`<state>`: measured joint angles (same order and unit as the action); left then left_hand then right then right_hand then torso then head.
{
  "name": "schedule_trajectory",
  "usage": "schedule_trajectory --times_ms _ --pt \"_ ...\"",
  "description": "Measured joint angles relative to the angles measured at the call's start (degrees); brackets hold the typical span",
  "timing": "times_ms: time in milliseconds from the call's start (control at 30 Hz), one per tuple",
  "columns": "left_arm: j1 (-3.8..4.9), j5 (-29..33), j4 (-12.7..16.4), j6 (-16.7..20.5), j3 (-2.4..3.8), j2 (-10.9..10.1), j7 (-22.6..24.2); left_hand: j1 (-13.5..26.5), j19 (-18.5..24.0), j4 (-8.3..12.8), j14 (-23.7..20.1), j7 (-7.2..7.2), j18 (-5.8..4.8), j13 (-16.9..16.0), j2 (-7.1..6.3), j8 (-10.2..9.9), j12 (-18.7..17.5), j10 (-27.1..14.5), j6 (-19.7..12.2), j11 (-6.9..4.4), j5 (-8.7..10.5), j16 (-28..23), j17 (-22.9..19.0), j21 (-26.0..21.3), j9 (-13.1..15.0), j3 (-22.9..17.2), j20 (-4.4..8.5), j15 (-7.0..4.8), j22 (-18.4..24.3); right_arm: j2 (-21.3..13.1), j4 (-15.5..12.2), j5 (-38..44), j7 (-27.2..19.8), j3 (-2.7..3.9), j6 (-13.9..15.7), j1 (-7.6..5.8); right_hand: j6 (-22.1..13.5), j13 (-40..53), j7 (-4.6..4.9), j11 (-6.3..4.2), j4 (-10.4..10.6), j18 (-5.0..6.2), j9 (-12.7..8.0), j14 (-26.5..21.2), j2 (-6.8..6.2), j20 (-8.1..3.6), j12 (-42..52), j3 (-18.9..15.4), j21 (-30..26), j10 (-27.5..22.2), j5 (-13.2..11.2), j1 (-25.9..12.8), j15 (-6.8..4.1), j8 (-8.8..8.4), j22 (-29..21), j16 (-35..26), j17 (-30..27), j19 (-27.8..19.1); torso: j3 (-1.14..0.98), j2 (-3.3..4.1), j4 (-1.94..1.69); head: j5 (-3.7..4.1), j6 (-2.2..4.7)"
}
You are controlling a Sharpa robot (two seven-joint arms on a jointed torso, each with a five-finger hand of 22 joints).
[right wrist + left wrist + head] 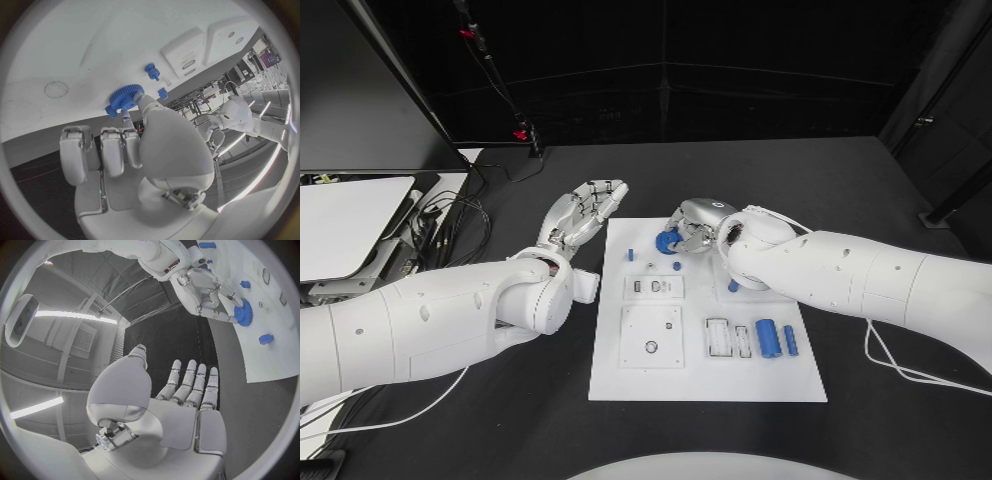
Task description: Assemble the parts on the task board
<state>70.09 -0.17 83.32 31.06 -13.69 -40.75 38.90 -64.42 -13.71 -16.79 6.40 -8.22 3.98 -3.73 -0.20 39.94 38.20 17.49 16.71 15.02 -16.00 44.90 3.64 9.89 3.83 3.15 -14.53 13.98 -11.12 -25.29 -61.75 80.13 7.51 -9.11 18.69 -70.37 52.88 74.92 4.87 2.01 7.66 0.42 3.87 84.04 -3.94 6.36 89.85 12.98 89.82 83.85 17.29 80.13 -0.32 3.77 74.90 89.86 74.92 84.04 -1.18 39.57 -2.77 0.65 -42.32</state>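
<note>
The white task board (708, 375) lies in the middle of the black table. My right hand (700, 226) is over its far edge, where the thumb and a finger pinch a blue gear (671, 241) that sits low on the board. The gear (122, 100) lies at the thumb tip of that hand (144, 150), and the gear (242, 312) also appears under the same fingers (209, 297). My left hand (589, 213) hovers flat beside the board's far left corner, fingers apart and holding nothing (181, 410). Small blue pegs (653, 265) stand near the gear. Two blue cylinders (767, 337) lie at the near right.
Pale recessed blocks (652, 333) sit in the board's middle. A white side table (351, 225) and loose cables (444, 215) are at the far left. A black stand (495, 80) rises behind them. A white cable (899, 365) trails under my right arm.
</note>
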Motion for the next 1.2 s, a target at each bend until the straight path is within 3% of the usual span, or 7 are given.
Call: schedule_trajectory --times_ms 233,633,767,900,1033,1133,1200 --pt "0.00 0.0 0.0 0.0 0.00 0.0 0.0 0.0 0.0 0.0 0.0 0.00 0.00 0.0 0.00 0.0 0.0 0.0 0.0 0.00 -0.05 0.0 0.0 0.1 0.0 0.0 0.00 0.00 0.0 0.0 -0.1 0.0 -0.3 0.01 -0.5 -0.03 -2.5 0.0 -0.58 -0.70 -0.9 0.01 -0.1 0.0 0.60 -0.26 0.0 0.9 0.0 0.1 1.7 0.6 -0.42 0.00 0.0 0.0 0.0 -0.2 0.01 0.00 0.02 0.00 -0.08" --pt "0.00 0.0 -0.2 0.0 0.00 0.0 0.0 -0.2 0.0 0.0 0.0 0.00 0.00 0.0 0.23 0.0 0.0 0.0 0.0 0.00 -0.05 0.0 0.0 0.1 0.0 0.0 0.00 0.00 0.0 0.0 -0.3 0.0 -1.2 -0.02 -1.0 -0.01 -7.0 0.0 -1.56 -1.61 -1.6 0.01 -0.3 0.0 0.71 -0.45 0.0 1.3 0.0 0.2 1.1 1.2 -1.24 -0.02 0.0 0.0 0.0 0.0 -0.01 0.01 0.01 0.06 -0.15" --pt "0.00 0.0 -0.2 0.0 0.00 0.1 0.0 -0.3 0.0 0.0 0.0 0.00 0.00 0.0 0.30 0.0 0.0 0.0 0.0 0.00 -0.05 0.0 0.0 0.1 0.0 0.0 0.00 0.00 0.0 -0.2 -0.6 -0.1 -1.5 -0.06 -0.9 0.04 -11.3 0.0 -1.95 -2.02 -2.0 0.01 -0.5 0.0 0.22 -0.84 0.0 1.0 0.0 0.2 0.5 0.7 -1.64 -0.23 0.0 0.0 0.0 0.0 -0.02 0.01 -0.02 0.10 -0.16" --pt "0.00 0.0 -0.3 0.0 0.00 0.2 0.0 -0.3 0.0 0.0 0.0 0.00 0.00 0.0 0.30 0.0 0.0 0.0 0.0 0.00 -0.05 0.0 0.0 0.1 0.0 0.0 0.00 0.00 0.0 -1.1 -1.7 -0.8 -2.1 -0.09 -0.3 0.11 -18.3 0.0 -2.97 -2.54 -2.3 0.00 -0.9 -0.1 -0.75 -1.54 0.0 -0.1 0.0 0.1 -0.4 -0.2 -2.24 -0.67 0.0 0.0 0.0 -0.1 -0.02 0.02 -0.03 0.05 -0.20" --pt "0.00 0.0 -0.5 0.0 0.00 0.2 0.0 -0.3 0.0 0.0 0.0 0.00 0.00 0.0 0.30 0.0 0.0 0.0 0.0 0.00 -0.05 0.0 0.0 0.1 0.0 0.0 0.00 0.00 0.0 -2.4 -2.8 -2.9 -3.4 -0.10 1.3 0.13 -25.6 0.0 -3.93 -3.05 -1.2 0.01 -1.3 -0.1 -2.07 -2.21 0.0 -2.2 0.0 0.2 -2.4 -1.8 -2.78 -1.13 0.0 0.0 0.0 -0.1 -0.02 0.02 -0.03 -0.01 -0.27" --pt "-0.01 0.0 -0.6 0.0 0.00 0.2 0.0 -0.3 0.0 0.0 0.0 0.00 0.01 0.0 0.30 0.0 0.0 0.0 0.0 0.00 -0.05 0.0 0.0 0.1 0.0 0.0 0.00 0.00 0.0 -3.8 -4.4 -6.5 -5.6 -0.10 3.8 0.13 -26.2 0.0 -3.88 -3.45 -0.1 0.00 -1.2 0.1 -2.31 -2.48 0.0 -3.6 0.0 0.2 -3.2 -2.7 -2.98 -1.13 0.0 0.0 0.0 0.0 -0.01 0.02 -0.03 -0.01 -0.29" --pt "-0.04 0.0 -0.6 0.0 0.00 0.3 0.0 -0.3 0.0 0.0 0.0 0.00 0.00 0.0 0.30 0.0 0.0 0.0 0.0 0.00 -0.05 0.0 0.0 0.1 0.0 0.0 0.00 0.00 0.0 -5.2 -5.8 -9.5 -7.5 -0.08 5.6 0.13 -24.5 0.0 -3.19 -3.46 0.7 0.01 -1.1 -0.1 -2.29 -2.81 0.0 -4.4 0.0 0.2 -3.6 -3.0 -3.19 -1.09 0.0 0.0 0.0 -0.1 -0.01 0.02 -0.03 0.03 -0.24"
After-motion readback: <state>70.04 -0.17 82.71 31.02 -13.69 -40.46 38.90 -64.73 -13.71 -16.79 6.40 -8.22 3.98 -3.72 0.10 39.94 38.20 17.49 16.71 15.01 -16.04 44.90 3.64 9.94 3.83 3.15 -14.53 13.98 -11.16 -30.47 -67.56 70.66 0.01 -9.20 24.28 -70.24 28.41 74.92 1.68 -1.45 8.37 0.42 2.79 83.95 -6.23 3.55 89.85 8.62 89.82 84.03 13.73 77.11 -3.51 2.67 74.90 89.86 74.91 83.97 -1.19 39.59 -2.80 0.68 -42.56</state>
